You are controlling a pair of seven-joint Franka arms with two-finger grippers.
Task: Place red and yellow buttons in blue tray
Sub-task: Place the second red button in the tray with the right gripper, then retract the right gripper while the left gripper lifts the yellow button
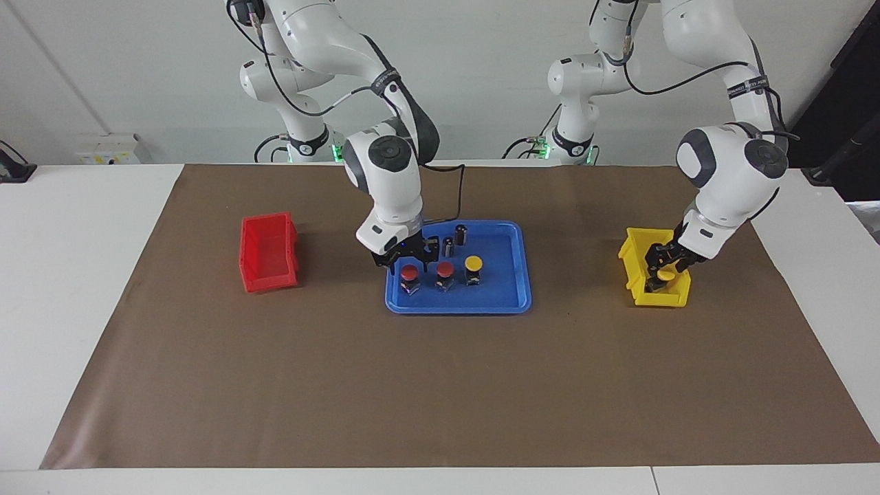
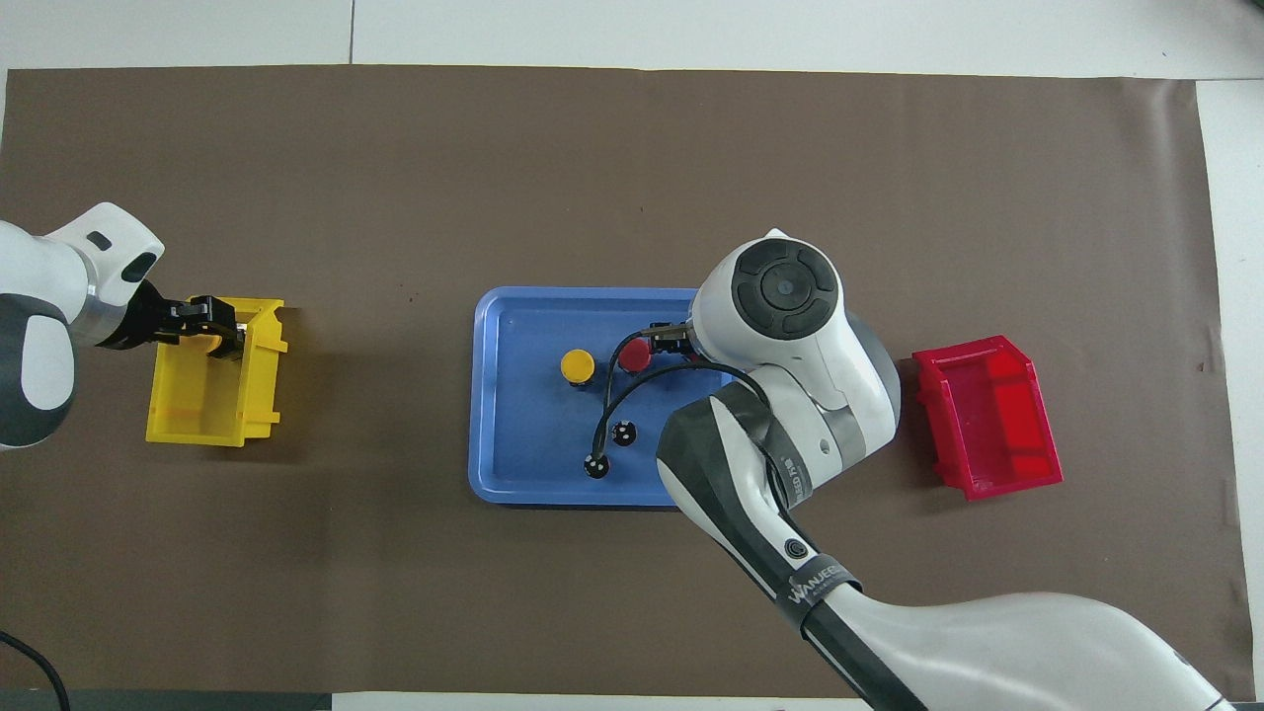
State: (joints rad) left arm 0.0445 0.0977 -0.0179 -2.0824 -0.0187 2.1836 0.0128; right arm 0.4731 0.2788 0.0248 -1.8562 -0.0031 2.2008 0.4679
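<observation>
The blue tray (image 1: 502, 295) (image 2: 513, 444) lies mid-table. In it stand two red buttons (image 1: 410, 274) (image 1: 445, 269) and one yellow button (image 1: 473, 262) in a row. My right gripper (image 1: 410, 260) is open, low over the red button at the row's right-arm end, fingers either side of it. In the overhead view my right arm hides that button; the other red one (image 2: 634, 354) and the yellow one (image 2: 578, 365) show. My left gripper (image 1: 665, 265) (image 2: 219, 331) is down in the yellow bin (image 1: 639, 275), part open at the second yellow button (image 1: 665, 275).
Two small dark cylinders (image 1: 461, 234) (image 1: 448, 246) stand in the tray, nearer the robots than the buttons. A red bin (image 1: 268, 253) (image 2: 987, 415) sits toward the right arm's end. Brown paper covers the table.
</observation>
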